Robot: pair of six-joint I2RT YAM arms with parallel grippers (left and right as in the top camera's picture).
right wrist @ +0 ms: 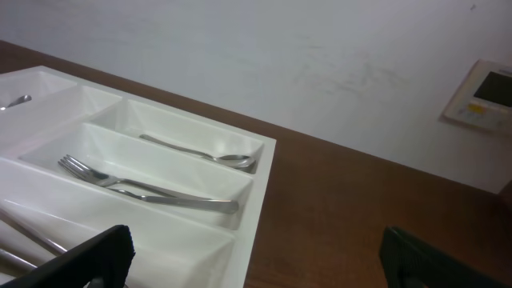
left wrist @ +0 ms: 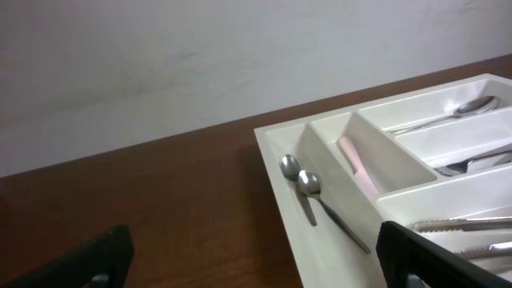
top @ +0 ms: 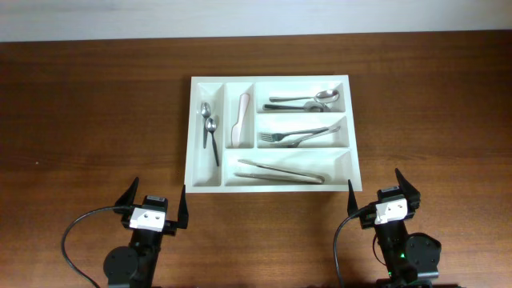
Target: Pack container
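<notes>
The white cutlery tray point(top: 194, 128) lies at the table's middle. Its two narrow upright compartments hold two small spoons point(top: 210, 128) and a pink-white utensil point(top: 242, 118). Its three long compartments hold spoons point(top: 308, 101), forks point(top: 298, 136) and tongs point(top: 280, 172). My left gripper point(top: 157, 210) is open and empty, in front of the tray's near left corner. My right gripper point(top: 382, 194) is open and empty, by the near right corner. The left wrist view shows the small spoons point(left wrist: 308, 192) and tray rim point(left wrist: 288, 208); the right wrist view shows forks point(right wrist: 144, 188) and a spoon point(right wrist: 200, 152).
Dark wooden table point(top: 96, 112) all round the tray. A pale wall stands beyond the far edge; a white wall panel point(right wrist: 480, 96) shows at the right in the right wrist view. Black cables point(top: 72, 236) run by both arm bases.
</notes>
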